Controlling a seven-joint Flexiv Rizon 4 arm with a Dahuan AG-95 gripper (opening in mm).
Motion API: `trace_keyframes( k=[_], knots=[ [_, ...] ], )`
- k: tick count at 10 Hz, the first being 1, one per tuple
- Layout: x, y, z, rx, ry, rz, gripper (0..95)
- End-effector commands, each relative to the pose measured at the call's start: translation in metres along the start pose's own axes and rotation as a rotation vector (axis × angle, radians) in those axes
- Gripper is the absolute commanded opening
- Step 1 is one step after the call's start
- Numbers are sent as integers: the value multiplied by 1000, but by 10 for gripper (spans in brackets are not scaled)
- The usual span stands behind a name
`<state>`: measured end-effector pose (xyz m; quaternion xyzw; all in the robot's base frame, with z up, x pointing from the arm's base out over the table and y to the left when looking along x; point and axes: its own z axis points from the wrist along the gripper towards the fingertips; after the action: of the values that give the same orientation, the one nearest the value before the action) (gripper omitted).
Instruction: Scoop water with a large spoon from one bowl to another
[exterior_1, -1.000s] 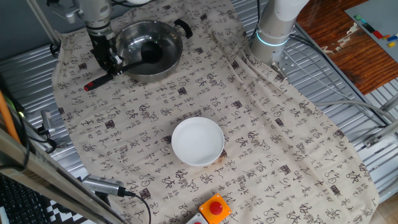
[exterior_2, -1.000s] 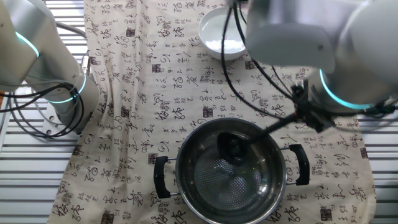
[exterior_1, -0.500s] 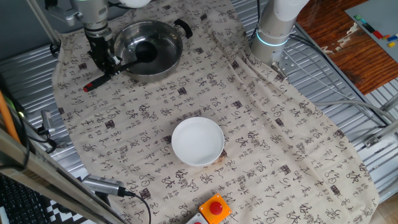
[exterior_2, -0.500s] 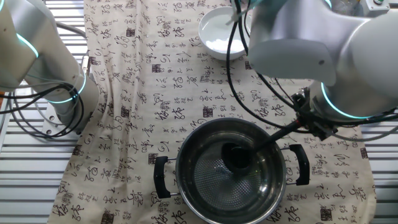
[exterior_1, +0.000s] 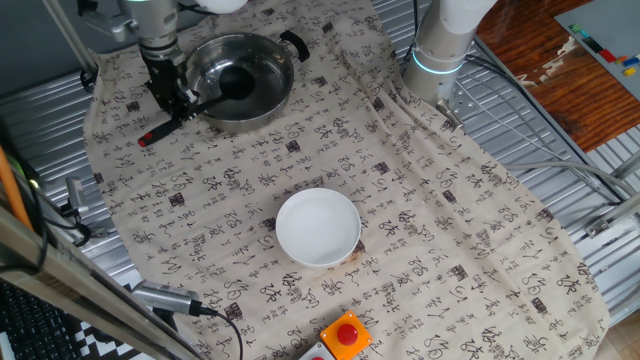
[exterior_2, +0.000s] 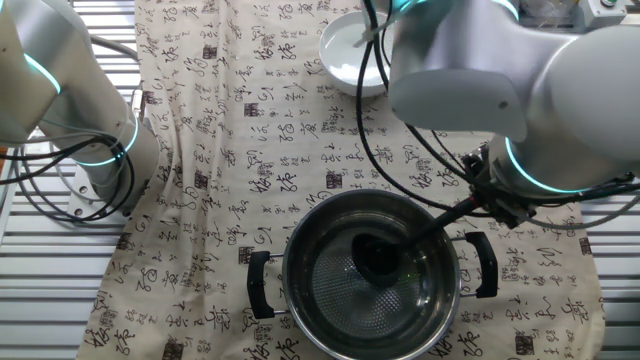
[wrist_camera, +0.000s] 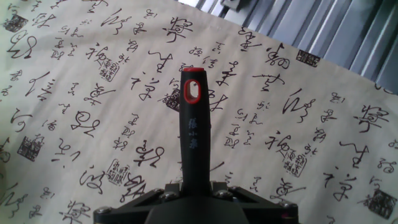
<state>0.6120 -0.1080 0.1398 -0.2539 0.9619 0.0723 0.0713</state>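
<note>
The black ladle lies with its cup inside the shiny steel bowl at the far left, its cup low in the bowl. Its handle runs out over the rim to a red tip, which the hand view shows from above. My gripper is shut on the ladle's handle just outside the steel bowl's rim; it also shows in the other fixed view. The plain white bowl stands apart near the front of the table.
A cloth printed with black characters covers the table. A second robot base stands at the back right. A red button box sits at the front edge. Cables and metal slats lie around the cloth.
The ladle's cup has sunk a little deeper toward the middle of the steel bowl, and my gripper has shifted slightly with it.
</note>
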Motion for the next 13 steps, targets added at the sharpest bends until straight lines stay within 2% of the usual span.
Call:
trace_keyframes(
  k=[1, 3, 6, 9, 13],
  knots=[
    [-2, -1, 0, 11, 9, 7, 0],
    [-2, -1, 0, 18, 11, 16, 0],
    [2, -1, 0, 28, 36, 6, 0],
    [23, 0, 3, 27, 31, 1, 0],
    [39, 2, 12, 30, 31, -12, 0]
  ],
)
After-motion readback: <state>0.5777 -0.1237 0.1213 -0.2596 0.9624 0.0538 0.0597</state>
